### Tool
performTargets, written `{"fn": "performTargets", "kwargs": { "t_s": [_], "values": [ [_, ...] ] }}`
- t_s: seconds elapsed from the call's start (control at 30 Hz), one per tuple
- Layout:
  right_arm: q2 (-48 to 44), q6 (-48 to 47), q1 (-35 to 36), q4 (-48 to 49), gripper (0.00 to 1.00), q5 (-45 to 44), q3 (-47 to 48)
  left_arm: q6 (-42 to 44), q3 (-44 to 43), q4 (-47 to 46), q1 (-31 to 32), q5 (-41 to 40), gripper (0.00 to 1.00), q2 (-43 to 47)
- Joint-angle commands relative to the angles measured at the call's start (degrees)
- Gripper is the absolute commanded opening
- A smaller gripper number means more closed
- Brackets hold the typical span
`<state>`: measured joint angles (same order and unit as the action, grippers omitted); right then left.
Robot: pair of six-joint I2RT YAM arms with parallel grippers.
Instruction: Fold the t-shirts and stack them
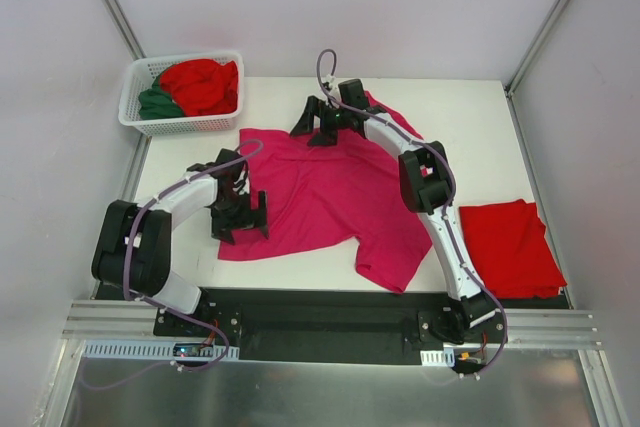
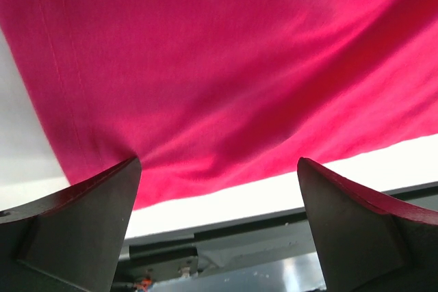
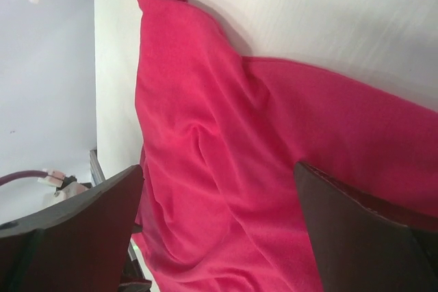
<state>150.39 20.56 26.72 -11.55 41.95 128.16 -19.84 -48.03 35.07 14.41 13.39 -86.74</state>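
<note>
Presently catalogued, as seen from above the rig:

1. Magenta t-shirt [image 1: 320, 197]: spread over the middle of the table [image 1: 470, 127], mostly flat but rumpled. One sleeve was spread out at the near right, and the far edge lay under the right arm.
2. Left tool [image 1: 243, 227]: jaws released wide and grasping nothing, poised over the shirt's near left hem.
3. Right tool [image 1: 312, 133]: likewise released and empty, over the shirt's far edge.
4. Folded red t-shirt [image 1: 510, 247]: lay alone at the right of the table, well apart from the magenta one.
5. Basket [image 1: 135, 112]: white lattice, at the far left corner, holding a red t-shirt [image 1: 200, 85] and a dark green t-shirt [image 1: 158, 102], both crumpled.

Handling note: the step in hand appeared to be the first fold of the magenta shirt. Done well, each tool would sink low enough to slip a finger under the edge and pinch both layers. The two would then lift together and travel at one pace, keeping the cloth taut between them. The rumpled cloth wanted smoothing first, lest its crease be folded in.
</note>
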Motion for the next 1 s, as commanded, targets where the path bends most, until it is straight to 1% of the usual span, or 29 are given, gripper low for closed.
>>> {"fn": "performTargets", "kwargs": {
  "t_s": [0.0, 0.17, 0.5, 0.6, 0.67, 0.77, 0.83, 0.97],
  "values": [
    [-1.85, -1.92, -0.18, 1.00, 0.96, -4.95, 1.48, -0.12, -0.66, 6.32, 0.00, -0.82, 0.99, 3.07],
    [-1.33, -1.31, -0.18, 2.85, 0.96, -6.18, 3.14, -0.03, -2.42, 9.05, 0.00, -2.22, 0.99, 3.24],
    [1.13, -1.31, -0.35, 4.52, 0.96, -8.91, 7.72, 0.76, -3.38, 9.67, 0.00, -2.93, 0.99, 1.57],
    [1.75, 1.76, -1.05, 4.26, 0.96, -6.63, 8.86, 0.68, -3.56, 9.75, 0.00, -2.14, 0.99, 1.57],
    [-1.57, 0.38, -0.53, 3.03, 0.96, -5.49, 5.89, -0.03, -4.08, 9.67, 0.09, -1.53, 0.99, 2.01],
    [-8.42, -3.75, 0.78, 3.11, 0.96, -6.62, -2.79, -0.20, -5.14, 9.75, 0.09, -1.61, 0.99, 2.19],
    [-8.62, -3.77, 0.96, 1.81, 0.96, -6.01, -3.18, -0.12, -5.84, 9.93, 0.09, -1.96, 0.99, 2.10],
    [-5.03, -1.40, 0.79, 1.79, 0.96, -4.34, -2.04, -0.38, -6.11, 10.02, 0.09, -1.96, 0.99, 2.10]
  ]
}}
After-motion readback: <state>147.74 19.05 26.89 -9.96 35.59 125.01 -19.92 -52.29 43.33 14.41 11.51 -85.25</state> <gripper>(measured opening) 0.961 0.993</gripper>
